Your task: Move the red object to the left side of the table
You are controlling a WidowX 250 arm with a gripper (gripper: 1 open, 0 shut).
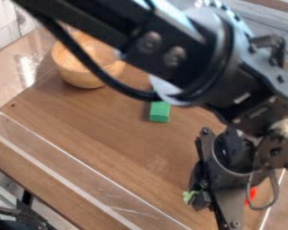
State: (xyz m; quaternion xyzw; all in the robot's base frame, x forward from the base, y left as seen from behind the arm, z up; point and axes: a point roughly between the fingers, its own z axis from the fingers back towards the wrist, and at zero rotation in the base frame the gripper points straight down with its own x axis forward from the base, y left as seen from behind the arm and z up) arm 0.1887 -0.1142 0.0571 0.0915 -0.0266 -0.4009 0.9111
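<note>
Fingers (202, 192) point down over a green leafy bit (189, 195) (grip hidden, cannot tell).

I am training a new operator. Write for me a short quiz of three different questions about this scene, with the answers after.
1. True or false: the green block lies inside the wooden bowl.
2. Where does the gripper stand over the table?
A. beside the bowl
B. near the bottom right of the picture
C. directly over the green block
3. Fill in: the small leafy thing seen at the gripper's tip is coloured ____.

Key
1. False; the block lies on the bare wood, apart from the bowl.
2. B
3. Green; the red object itself is partly hidden by the gripper.
</note>
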